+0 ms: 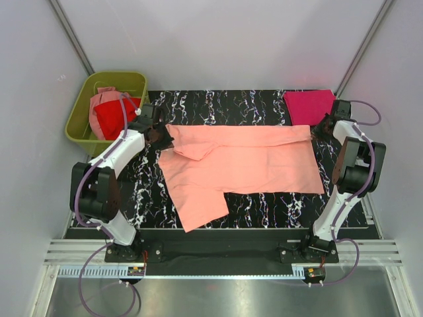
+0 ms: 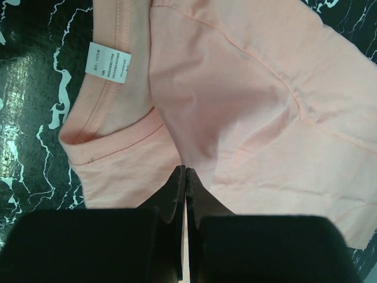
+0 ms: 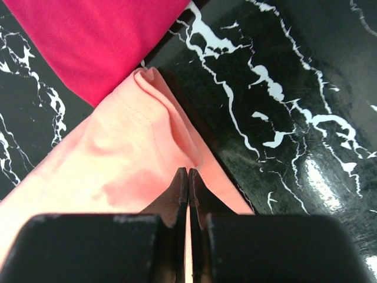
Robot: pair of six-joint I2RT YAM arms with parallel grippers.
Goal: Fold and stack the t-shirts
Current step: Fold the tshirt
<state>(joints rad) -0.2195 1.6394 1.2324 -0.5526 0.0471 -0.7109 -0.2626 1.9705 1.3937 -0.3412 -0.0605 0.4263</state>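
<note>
The salmon t-shirt is lying spread across the middle of the black, white-veined surface. Its far edge is stretching from arm to arm, and one flap is hanging toward the near left. A fold is doubling over beside the collar.

At the far right corner, a magenta t-shirt is sitting folded into a neat rectangle, just touching the salmon cloth. Off the far left, an olive-green bin is holding a red t-shirt and a dusty pink t-shirt.

Inside the collar a white care label is showing rows of tiny print, too small to read.

The left pincer is pressing its fingers together, pinching the salmon cloth near the collar, with creases running into the tips. The right pincer is likewise clamping tight on the shirt's far right corner, which is folded over.
</note>
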